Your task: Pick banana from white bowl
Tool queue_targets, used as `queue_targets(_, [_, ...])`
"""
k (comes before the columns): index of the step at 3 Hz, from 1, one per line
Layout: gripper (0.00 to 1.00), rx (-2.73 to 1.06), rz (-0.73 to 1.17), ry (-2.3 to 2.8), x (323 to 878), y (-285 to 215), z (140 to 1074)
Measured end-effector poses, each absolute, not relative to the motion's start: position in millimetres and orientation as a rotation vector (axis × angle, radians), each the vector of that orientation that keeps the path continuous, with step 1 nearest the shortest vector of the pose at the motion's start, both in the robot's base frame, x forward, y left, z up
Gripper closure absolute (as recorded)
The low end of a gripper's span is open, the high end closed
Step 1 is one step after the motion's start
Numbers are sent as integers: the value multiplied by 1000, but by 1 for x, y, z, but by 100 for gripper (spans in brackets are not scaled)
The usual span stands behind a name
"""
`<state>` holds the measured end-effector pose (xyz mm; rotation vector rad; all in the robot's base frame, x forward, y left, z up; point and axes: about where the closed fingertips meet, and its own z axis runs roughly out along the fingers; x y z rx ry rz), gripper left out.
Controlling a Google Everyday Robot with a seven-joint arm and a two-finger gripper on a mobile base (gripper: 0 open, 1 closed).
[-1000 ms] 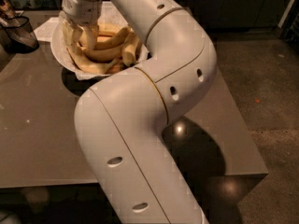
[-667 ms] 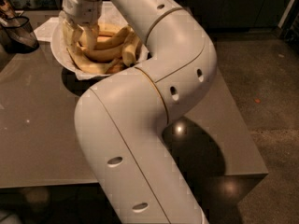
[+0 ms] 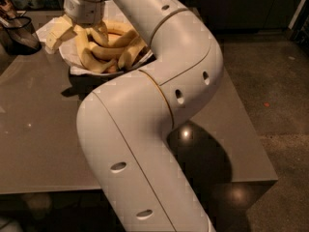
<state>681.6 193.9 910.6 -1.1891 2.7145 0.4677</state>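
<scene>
The white bowl (image 3: 82, 72) stands at the far left of the grey table, lined with white paper and filled with several yellow bananas (image 3: 113, 48). My gripper (image 3: 79, 35) hangs from the white wrist straight over the bowl's left half, low among the fruit. It is open: one pale finger (image 3: 58, 33) is splayed out to the left over the bowl's edge, and the other sits near the bananas under the wrist. A long banana (image 3: 86, 54) lies between them, not clamped. My large white arm covers the bowl's right side.
A dark mesh basket (image 3: 19, 33) stands left of the bowl at the table's back corner. The grey table (image 3: 38, 129) reaches toward the front, with its right edge near a dark floor (image 3: 275, 105). My arm's elbow and forearm fill the middle of the view.
The left finger has swung outward to the left, so the gripper now stands wider over the bananas. The bowl, the bananas and the arm have hardly moved.
</scene>
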Motion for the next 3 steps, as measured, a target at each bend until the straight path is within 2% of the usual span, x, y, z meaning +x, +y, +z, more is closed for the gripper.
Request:
queue_targets(2, [0,-1228,527,2655,685,200,912])
queue_targets(3, [0,-1258,577,2621,683,184,925])
